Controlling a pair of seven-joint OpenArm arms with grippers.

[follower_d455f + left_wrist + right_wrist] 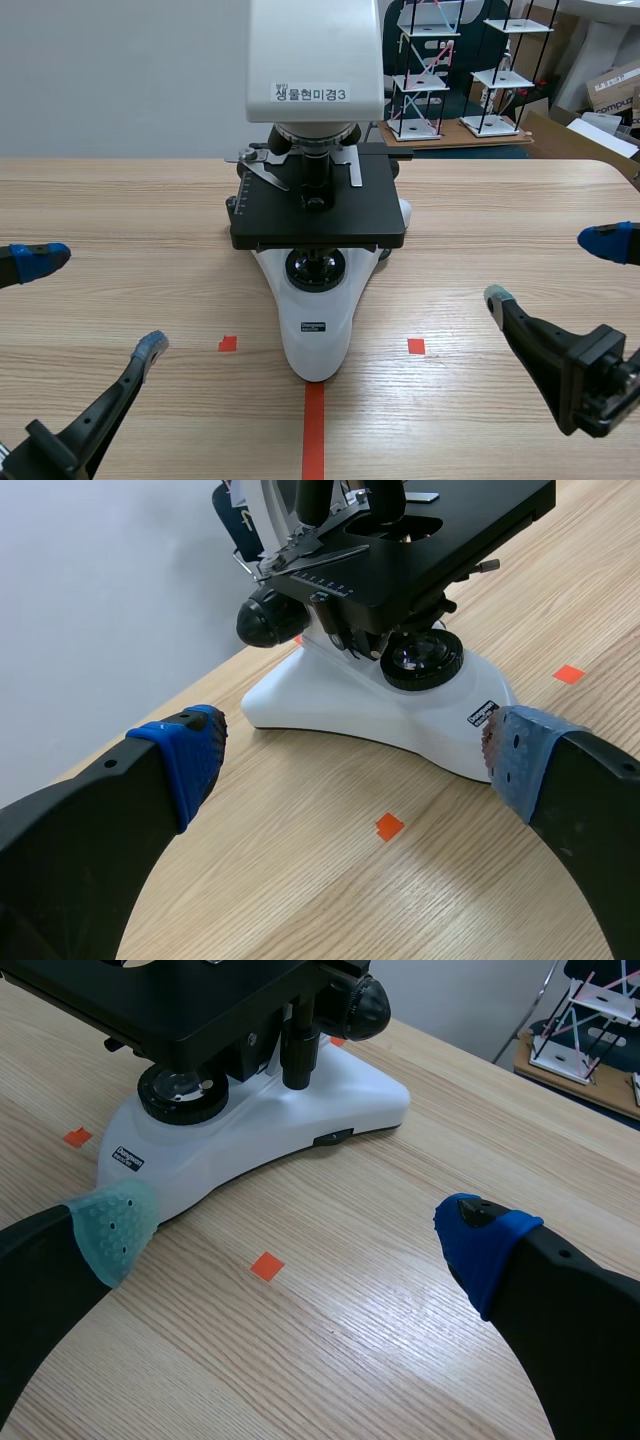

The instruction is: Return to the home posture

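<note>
Scene view: microscope (316,322) between end effectors (98,302) (548,268)

White microscope (318,200), black stage, stands on wooden table (120,210), midway between left and right edges. Beyond far right corner: white shelf-tower models (425,75), cardboard box (612,88).
</note>
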